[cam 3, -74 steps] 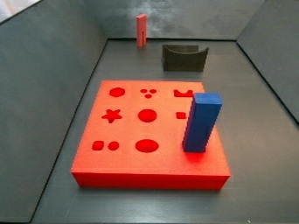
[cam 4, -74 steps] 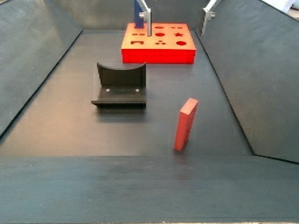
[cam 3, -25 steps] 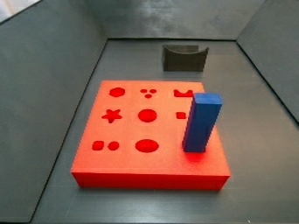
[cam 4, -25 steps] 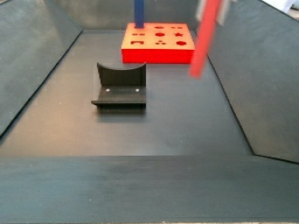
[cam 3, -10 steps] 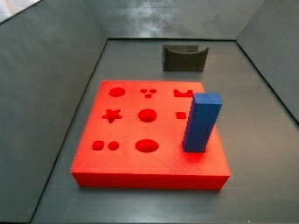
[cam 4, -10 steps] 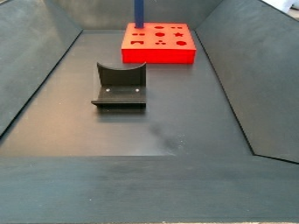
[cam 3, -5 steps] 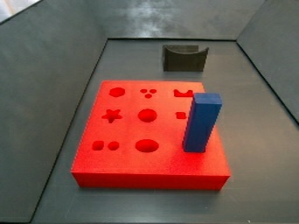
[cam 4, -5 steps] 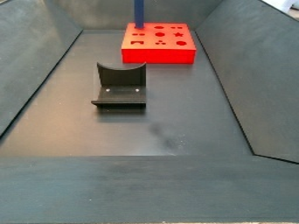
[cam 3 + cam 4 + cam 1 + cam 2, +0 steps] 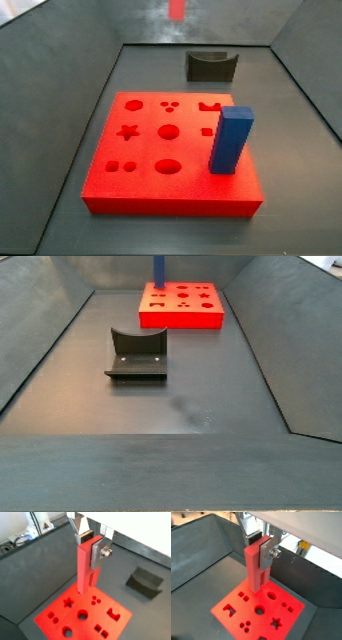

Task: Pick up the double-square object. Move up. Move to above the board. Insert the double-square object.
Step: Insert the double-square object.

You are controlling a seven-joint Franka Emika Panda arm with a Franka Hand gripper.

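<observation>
The double-square object (image 9: 83,572) is a slim red peg. My gripper (image 9: 89,548) is shut on its upper end and holds it upright above the board (image 9: 100,615), a flat red slab with shaped holes. Both wrist views show this: the gripper (image 9: 261,549), the peg (image 9: 255,572) and the board (image 9: 241,615) below it. The peg's lower end hangs clear of the board. In a side view only a blurred red bit of the peg (image 9: 177,8) shows at the top edge, high above the board (image 9: 147,150). In a side view the board (image 9: 181,318) lies far back, and the gripper is out of view.
A tall blue block (image 9: 230,140) stands in the board's right side and also shows in a side view (image 9: 158,268). The dark fixture (image 9: 210,65) stands on the floor beyond the board and shows in other views (image 9: 136,353) (image 9: 143,582). Grey sloped walls enclose the floor.
The peg stood on the floor at first, then was lifted out of view. Now its red tip shows again at the top edge of a side view.
</observation>
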